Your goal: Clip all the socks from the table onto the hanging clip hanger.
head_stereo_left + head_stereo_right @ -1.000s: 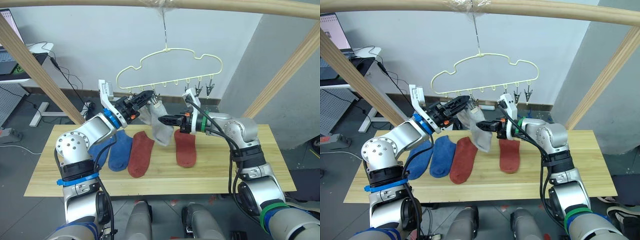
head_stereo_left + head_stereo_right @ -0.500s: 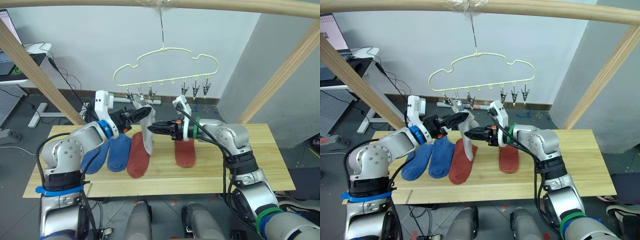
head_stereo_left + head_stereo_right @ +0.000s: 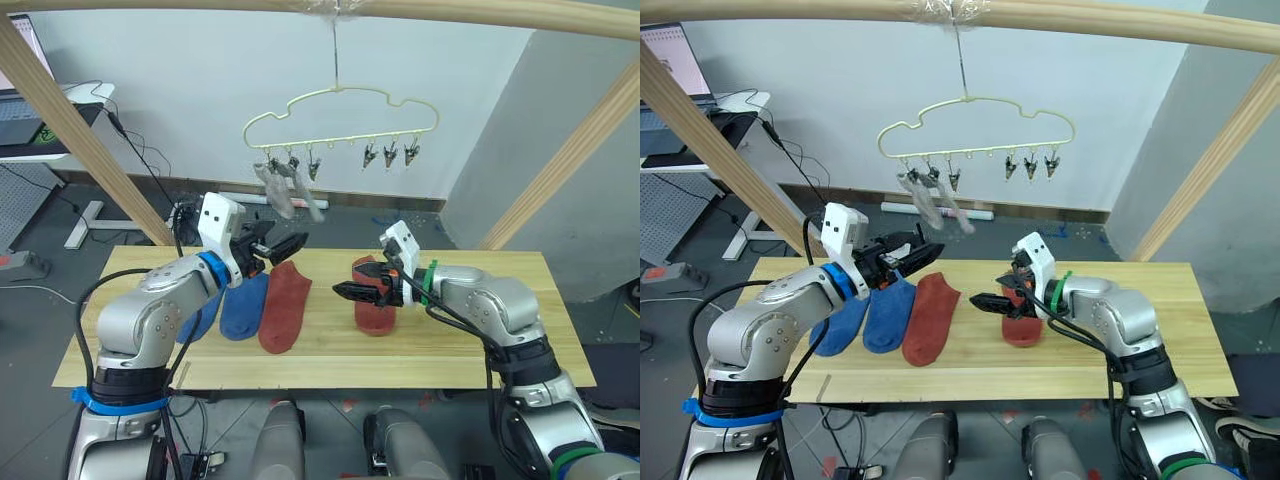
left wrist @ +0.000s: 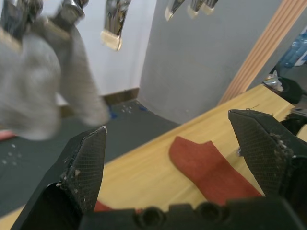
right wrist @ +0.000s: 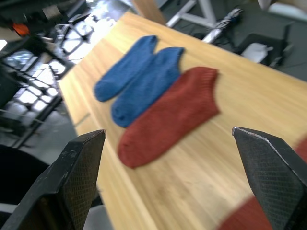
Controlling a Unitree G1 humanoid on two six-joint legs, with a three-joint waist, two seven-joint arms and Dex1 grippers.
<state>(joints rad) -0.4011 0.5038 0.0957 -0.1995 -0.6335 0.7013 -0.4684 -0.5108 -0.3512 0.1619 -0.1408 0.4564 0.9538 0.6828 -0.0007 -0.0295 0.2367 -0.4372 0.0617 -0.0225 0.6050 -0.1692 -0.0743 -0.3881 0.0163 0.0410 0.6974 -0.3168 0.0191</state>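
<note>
The pale-yellow clip hanger [image 3: 340, 118] hangs from the wooden bar. Two light grey socks [image 3: 287, 191] dangle from its left clips, also seen as grey socks [image 4: 45, 84] close in the left wrist view. On the table [image 3: 450, 350] lie two blue socks [image 3: 228, 306], a rust-red sock [image 3: 283, 309] beside them and another rust-red sock [image 3: 373, 303] further right. My left gripper [image 3: 288, 247] is open and empty, below the grey socks and above the left rust-red sock. My right gripper [image 3: 345, 291] is open and empty, low over the right rust-red sock.
Slanted wooden frame poles [image 3: 70, 130] rise at both sides of the table, with a bar across the top. Three clips [image 3: 388, 153] on the hanger's right side hang empty. A desk with cables [image 3: 60, 110] stands at the back left.
Both grippers opened and dropped away from the hanger toward the table. The grey sock they held now hangs from a clip beside the first one.
</note>
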